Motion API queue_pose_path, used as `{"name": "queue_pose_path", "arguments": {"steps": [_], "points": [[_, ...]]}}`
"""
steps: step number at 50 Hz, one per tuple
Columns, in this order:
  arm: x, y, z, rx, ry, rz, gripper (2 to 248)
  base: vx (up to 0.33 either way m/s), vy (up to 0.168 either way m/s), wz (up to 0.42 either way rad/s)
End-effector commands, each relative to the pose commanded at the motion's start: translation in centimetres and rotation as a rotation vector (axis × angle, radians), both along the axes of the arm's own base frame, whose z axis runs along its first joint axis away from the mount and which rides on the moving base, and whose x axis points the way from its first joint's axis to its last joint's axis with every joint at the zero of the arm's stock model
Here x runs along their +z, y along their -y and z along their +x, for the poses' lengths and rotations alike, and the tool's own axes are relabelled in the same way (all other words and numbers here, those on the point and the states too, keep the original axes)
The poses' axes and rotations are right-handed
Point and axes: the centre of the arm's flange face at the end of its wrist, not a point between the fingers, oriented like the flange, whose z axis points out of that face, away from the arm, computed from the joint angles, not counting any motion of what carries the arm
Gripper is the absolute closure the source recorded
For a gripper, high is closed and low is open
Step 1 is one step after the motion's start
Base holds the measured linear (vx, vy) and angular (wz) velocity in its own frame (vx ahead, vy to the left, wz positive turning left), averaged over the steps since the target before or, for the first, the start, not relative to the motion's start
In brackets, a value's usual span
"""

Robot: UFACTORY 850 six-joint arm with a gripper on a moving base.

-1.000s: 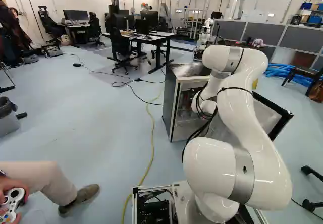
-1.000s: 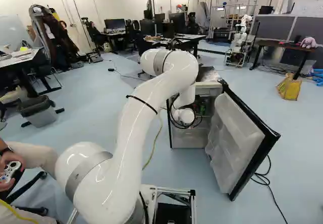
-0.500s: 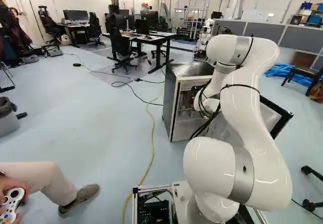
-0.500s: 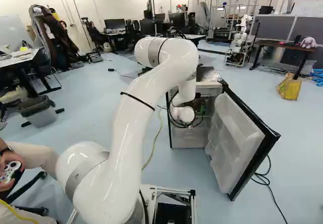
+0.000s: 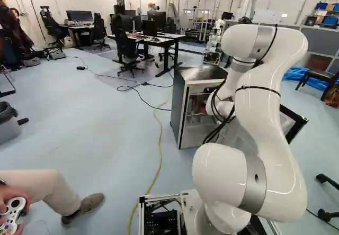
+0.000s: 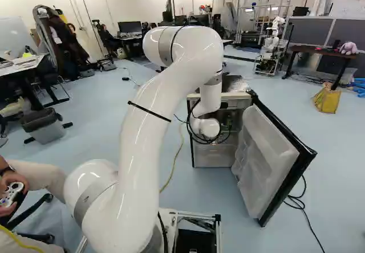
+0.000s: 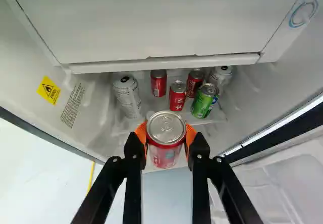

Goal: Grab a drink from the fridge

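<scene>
Between the two jaws is a red can (image 7: pixel 165 138) with a silver top. The jaws are open just as wide as the can, and their orange pads (image 7: pixel 141 133) press on it from both sides, so they have hold of it. I can't tell if its bottom touches anything.

Past the jaws, more cans stand in the fridge (image 5: pixel 178 110). Nearly straight ahead of the jaws is a small red can (image 7: pixel 177 97), with a taller red one (image 7: pixel 158 82) behind it. Toward the door side of the jaws is a green can (image 7: pixel 203 102), with a dark red can (image 7: pixel 194 82) and a white and silver can (image 7: pixel 221 77) close by it. On the other side of the jaws is a big white can (image 7: pixel 127 98).

A yellow sticker (image 7: pixel 49 90) is on the fridge wall, beside the jaws and away from the door. The fridge door (image 6: pixel 265 162) hangs wide open on the jaws' right. Back from the jaws, the white arm (image 6: pixel 140 150) reaches in. Outside, well apart from the jaws, a yellow cord (image 5: pixel 159 155) lies on the floor (image 5: pixel 95 124).
</scene>
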Motion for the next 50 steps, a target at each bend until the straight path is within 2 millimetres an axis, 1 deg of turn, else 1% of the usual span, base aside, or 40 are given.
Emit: {"name": "queue_pose_path", "arguments": {"steps": [26,50], "points": [[3.4,-0.3,-1.9,-0.012,0.006,-0.011,157,0.0,0.0,0.0],[6.0,-0.6,-2.8,-0.017,-0.017,-0.025,157,0.0,0.0,0.0]]}}
